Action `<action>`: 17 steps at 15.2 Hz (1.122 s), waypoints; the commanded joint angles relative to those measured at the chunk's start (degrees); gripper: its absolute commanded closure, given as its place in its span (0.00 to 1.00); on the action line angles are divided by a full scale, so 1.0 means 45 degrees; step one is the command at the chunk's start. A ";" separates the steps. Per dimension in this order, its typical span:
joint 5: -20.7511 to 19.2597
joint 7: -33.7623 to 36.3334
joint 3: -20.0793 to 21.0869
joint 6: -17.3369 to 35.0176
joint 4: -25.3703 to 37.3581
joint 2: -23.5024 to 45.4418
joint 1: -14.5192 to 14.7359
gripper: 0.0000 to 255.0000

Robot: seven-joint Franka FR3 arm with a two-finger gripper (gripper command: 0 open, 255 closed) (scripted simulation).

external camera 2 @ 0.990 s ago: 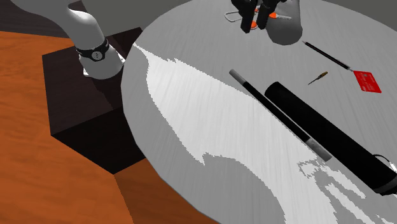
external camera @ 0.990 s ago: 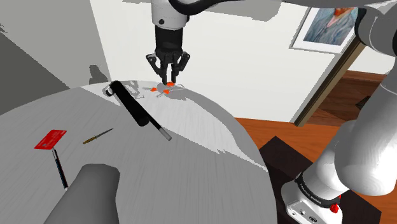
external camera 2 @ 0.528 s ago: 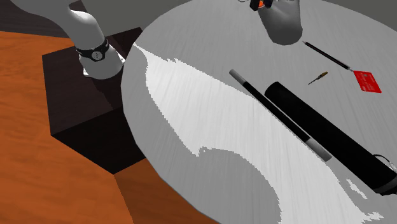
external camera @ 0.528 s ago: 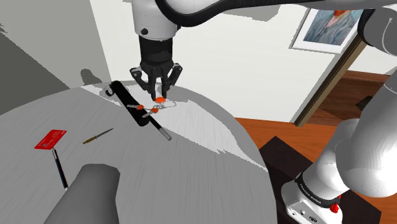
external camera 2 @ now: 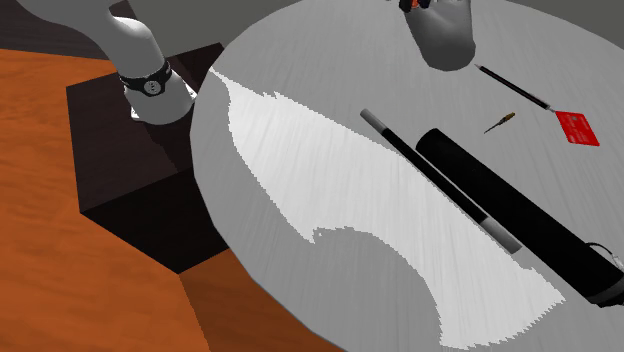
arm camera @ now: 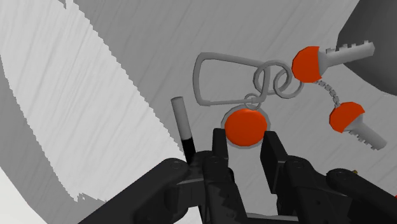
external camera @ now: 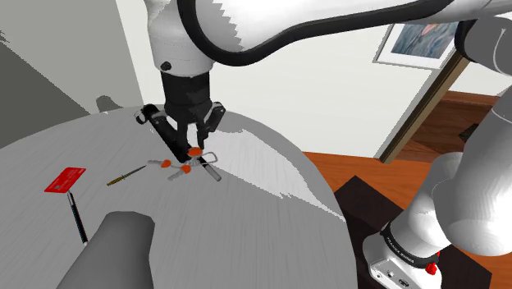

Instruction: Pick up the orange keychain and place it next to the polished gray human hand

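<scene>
The black claw (external camera: 192,144) hung over the far middle of the round grey bench (external camera: 254,230). Its two fingers were clamped on the round orange tag of the orange keychain (external camera: 194,153). In the wrist view that tag sat squeezed between the fingertips (arm camera: 219,145), with a grey clip, linked rings and two orange-headed keys dangling beyond it. In the shoulder view the keys trailed down to the left of the claw, just in front of a long black tube (external camera: 152,115) and beside the grey tip of a thin black rod (external camera: 212,173). A small screwdriver (external camera: 125,176) and a red card (external camera: 65,180) lay further left, and a dark pen (external camera: 77,215) lay nearer. The grey hand (external camera: 111,246) rested at the near left edge, well apart from the keychain.
</scene>
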 commanded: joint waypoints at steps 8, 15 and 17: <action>-0.0103 0.0098 -0.0024 0.1513 -0.1360 0.0166 -0.0004 1.00; -0.0274 0.0219 -0.0057 0.2631 -0.2204 0.0471 0.0018 1.00; -0.0337 0.0262 -0.0069 0.2945 -0.2418 0.0582 0.0029 1.00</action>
